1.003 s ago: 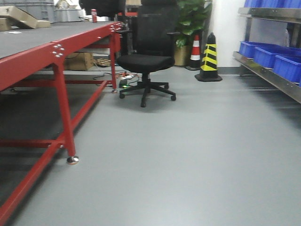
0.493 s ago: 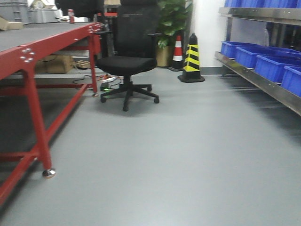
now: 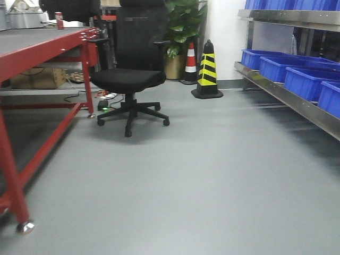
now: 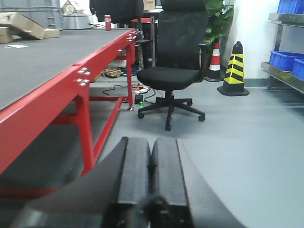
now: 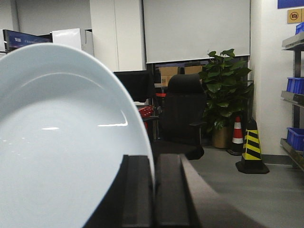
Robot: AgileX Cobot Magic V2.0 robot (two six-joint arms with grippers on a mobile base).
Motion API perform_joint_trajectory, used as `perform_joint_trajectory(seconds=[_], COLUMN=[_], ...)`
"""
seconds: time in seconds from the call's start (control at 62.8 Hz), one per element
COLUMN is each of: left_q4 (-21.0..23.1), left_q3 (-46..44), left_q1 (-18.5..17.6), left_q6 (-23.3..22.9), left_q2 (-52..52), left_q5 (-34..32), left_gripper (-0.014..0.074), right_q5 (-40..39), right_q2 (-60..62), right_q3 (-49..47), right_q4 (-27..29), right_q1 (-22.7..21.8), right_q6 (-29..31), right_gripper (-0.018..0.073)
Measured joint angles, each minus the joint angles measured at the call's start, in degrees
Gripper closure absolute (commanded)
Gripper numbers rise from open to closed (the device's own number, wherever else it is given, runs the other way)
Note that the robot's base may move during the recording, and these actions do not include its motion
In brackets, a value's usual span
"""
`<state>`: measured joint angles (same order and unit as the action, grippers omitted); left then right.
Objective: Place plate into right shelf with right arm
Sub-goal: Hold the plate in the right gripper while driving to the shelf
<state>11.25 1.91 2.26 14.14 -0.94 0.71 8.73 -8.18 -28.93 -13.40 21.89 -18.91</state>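
In the right wrist view my right gripper (image 5: 153, 164) is shut on the rim of the white plate (image 5: 61, 142), which stands on edge and fills the left half of that view. The steel right shelf (image 3: 289, 98) with blue bins (image 3: 303, 79) runs along the right wall in the front view; its edge also shows in the left wrist view (image 4: 285, 78) and the right wrist view (image 5: 292, 152). My left gripper (image 4: 152, 145) is shut and empty, held above the floor beside the red-framed table (image 4: 80, 80). Neither gripper shows in the front view.
A black office chair (image 3: 130, 79) stands ahead on the grey floor. A yellow-black cone (image 3: 207, 71) and an orange-white cone (image 3: 189, 61) stand by a potted plant (image 3: 180, 26) at the far wall. The red table's leg (image 3: 13, 186) is at the near left.
The front view has swung and moved: the red table has slid off to the left, the chair and cones have shifted left, and more of the steel shelf with its bins has come into view.
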Motion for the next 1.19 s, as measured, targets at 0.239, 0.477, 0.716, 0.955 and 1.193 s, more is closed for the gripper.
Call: perform_joint_trajectory(seconds=[0.239,0.477,0.716,0.955,1.193], left_q4=[0.0,0.0,0.0,0.0,0.0], left_q3=[0.0,0.0,0.0,0.0,0.0], left_q1=[0.0,0.0,0.0,-0.5,-0.9], left_q6=[0.0,0.0,0.0,0.0,0.0], left_q2=[0.0,0.0,0.0,0.0,0.0], left_q5=[0.0,0.0,0.0,0.0,0.0], left_gripper=[0.0643,0.0643,0.0643,0.0643,0.0643], right_q5=[0.0,0.0,0.0,0.0,0.0], right_q2=[0.0,0.0,0.0,0.0,0.0], right_q3=[0.0,0.0,0.0,0.0,0.0], right_q4=[0.0,0.0,0.0,0.0,0.0], right_q1=[0.0,0.0,0.0,0.0,0.0], right_q6=[0.0,0.0,0.0,0.0,0.0], right_gripper=[0.0505,0.0505,0.0505,0.0505,0.0505])
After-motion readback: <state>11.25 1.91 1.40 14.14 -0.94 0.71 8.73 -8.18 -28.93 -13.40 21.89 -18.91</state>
